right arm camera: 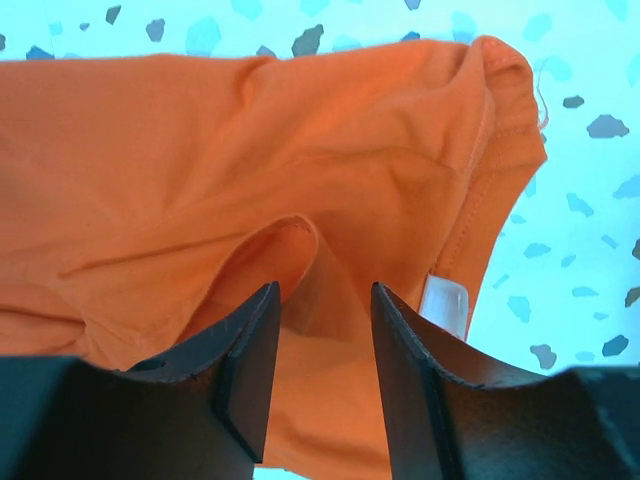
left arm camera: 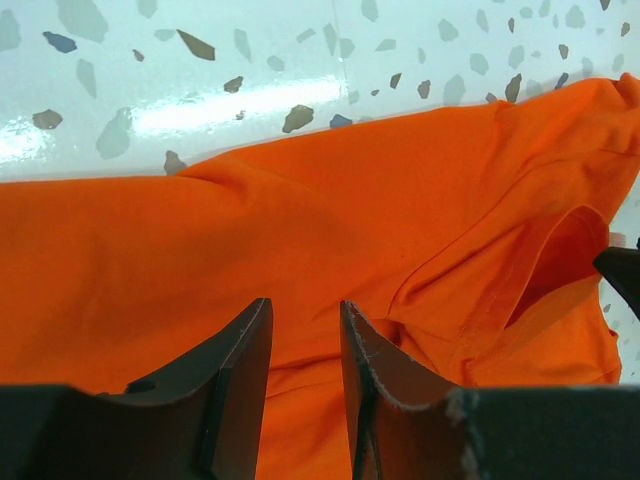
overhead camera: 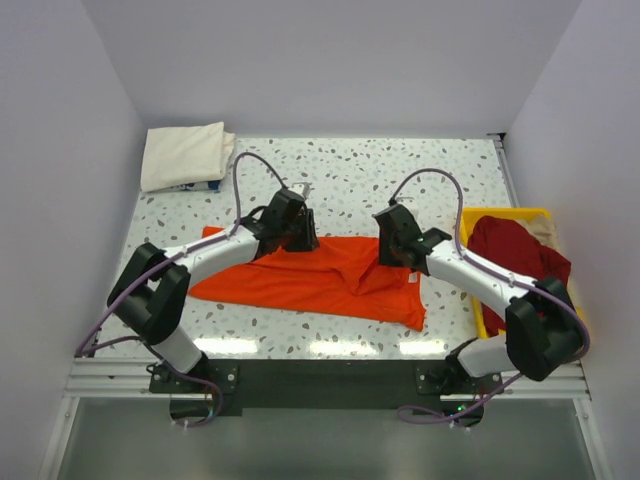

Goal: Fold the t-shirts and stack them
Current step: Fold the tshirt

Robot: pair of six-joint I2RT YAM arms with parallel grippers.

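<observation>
**A:** Where is the orange shirt [overhead camera: 300, 282] lying?

**B:** It's lying spread across the middle of the worktop [overhead camera: 350, 170], rumpled near the collar. The cream shirt [overhead camera: 182, 155] is sitting folded at the far left corner, and the dark red shirt [overhead camera: 510, 250] is lying in the yellow tray [overhead camera: 505, 212].

**A:** And the hands?

**B:** The left hand [left arm camera: 305, 305] and right hand [right arm camera: 325, 290] are hanging over the orange shirt's far edge, fingers parted, gripping nothing.

Open table [overhead camera: 380, 175] beyond orange t-shirt [overhead camera: 320, 278]
</observation>
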